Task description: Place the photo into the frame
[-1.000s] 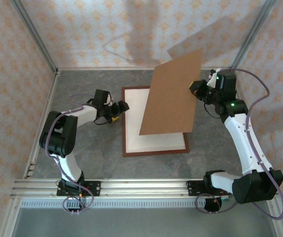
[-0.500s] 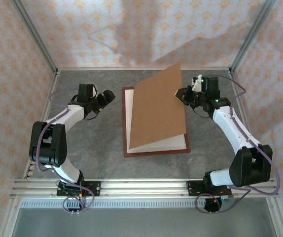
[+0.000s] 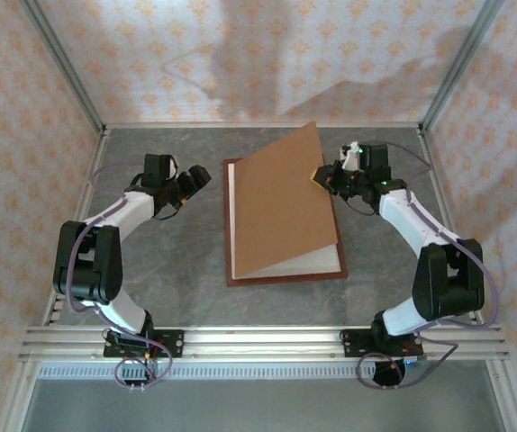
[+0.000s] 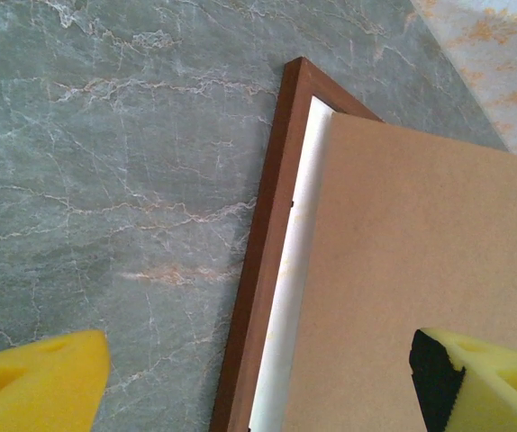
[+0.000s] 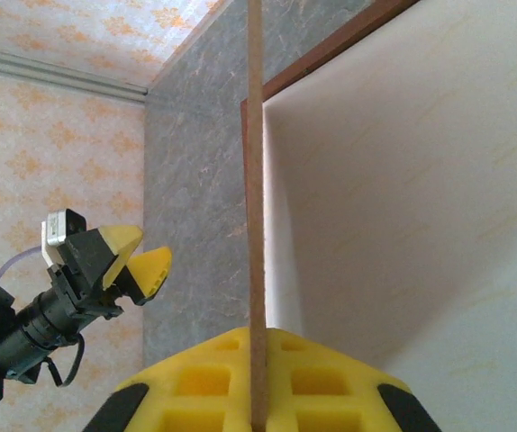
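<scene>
Grey table (image 3: 177,261), frame (image 3: 285,277) flat; right gripper (image 3: 323,176) clamps the board (image 3: 281,202) by its raised right edge, tilting it over the frame; left gripper (image 3: 195,180) hovers left, wide open, empty.

Left wrist view: the thin reddish-brown wooden frame (image 4: 260,261) and the plain brown cardboard board (image 4: 421,243) run off the lower edge; the board also runs off the right edge. Top view, centre: the tilted board covers most of the frame's white interior and its upper right corner.

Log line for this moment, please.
right end effector: shut on backing board, board tilted above frame | left end effector: open, empty, left of frame
</scene>
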Controlling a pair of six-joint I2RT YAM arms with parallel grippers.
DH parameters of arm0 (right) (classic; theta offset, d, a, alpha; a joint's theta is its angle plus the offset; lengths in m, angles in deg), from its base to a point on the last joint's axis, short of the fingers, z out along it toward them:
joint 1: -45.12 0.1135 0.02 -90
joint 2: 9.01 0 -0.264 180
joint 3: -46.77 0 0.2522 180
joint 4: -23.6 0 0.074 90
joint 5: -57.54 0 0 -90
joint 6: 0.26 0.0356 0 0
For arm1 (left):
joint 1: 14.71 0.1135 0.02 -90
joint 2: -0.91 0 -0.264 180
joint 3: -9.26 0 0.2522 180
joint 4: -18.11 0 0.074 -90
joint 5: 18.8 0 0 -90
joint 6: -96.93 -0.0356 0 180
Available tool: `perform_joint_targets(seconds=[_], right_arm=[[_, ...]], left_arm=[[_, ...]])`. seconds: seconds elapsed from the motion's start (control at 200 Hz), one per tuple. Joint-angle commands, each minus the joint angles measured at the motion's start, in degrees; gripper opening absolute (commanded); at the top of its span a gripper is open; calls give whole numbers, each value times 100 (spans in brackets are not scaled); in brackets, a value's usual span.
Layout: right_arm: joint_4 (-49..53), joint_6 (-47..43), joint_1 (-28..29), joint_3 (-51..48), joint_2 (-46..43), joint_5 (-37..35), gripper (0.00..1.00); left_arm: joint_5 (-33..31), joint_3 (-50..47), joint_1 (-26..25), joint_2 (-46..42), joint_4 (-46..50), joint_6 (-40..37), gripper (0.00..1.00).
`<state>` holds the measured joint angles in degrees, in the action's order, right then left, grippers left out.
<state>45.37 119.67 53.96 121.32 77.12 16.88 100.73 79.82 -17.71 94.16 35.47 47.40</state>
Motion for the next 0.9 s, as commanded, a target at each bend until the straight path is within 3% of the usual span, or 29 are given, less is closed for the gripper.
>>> perform_joint_targets(seconds=[0.0, 0.706, 0.891], right_arm=[[-668, -75, -32, 38, 121, 361, 0], [-1510, 4, -106, -484, 603, 187, 0], [-1548, -43, -95, -764, 604, -13, 13]], left_arm=[[-25, -84, -33, 30, 52, -112, 87], [169, -101, -110, 90, -79, -59, 87], [165, -99, -173, 125, -113, -48, 87]])
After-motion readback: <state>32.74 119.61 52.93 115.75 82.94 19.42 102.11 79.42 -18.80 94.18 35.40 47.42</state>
